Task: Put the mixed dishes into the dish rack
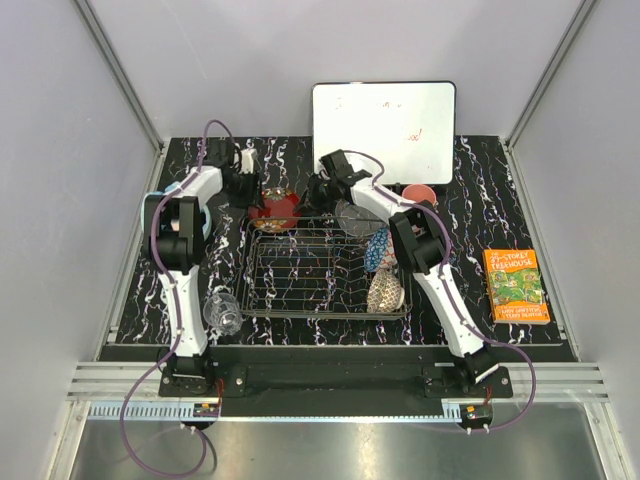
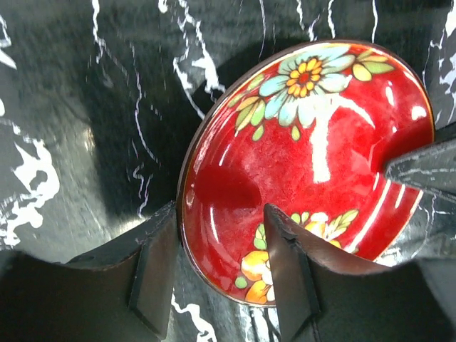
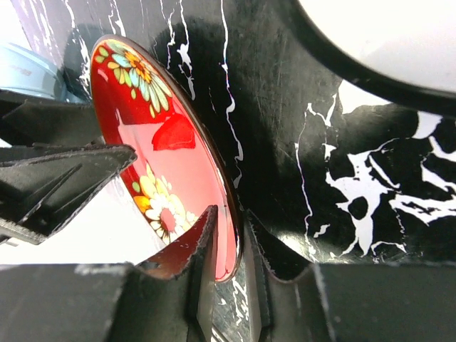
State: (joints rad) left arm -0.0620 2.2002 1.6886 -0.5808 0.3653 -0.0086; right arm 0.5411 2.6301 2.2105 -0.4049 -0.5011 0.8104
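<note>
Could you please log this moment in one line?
left gripper: grips red lacquer bowl rim | right gripper: part open around same rim

From above, the right arm (image 1: pixel 415 245) covers part of the blue patterned bowl (image 1: pixel 377 250) and the pink plastic cup (image 1: pixel 420 191). The marks on the white board (image 1: pixel 385 120) are too small to read. In the left wrist view, the left gripper (image 2: pixel 219 214) hides the lower rim of the red lacquer bowl (image 2: pixel 306 164).

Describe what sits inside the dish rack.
Inside the dish rack, at its right end, a blue patterned bowl and a beige lattice bowl stand on edge. The right arm hides part of that end.
</note>
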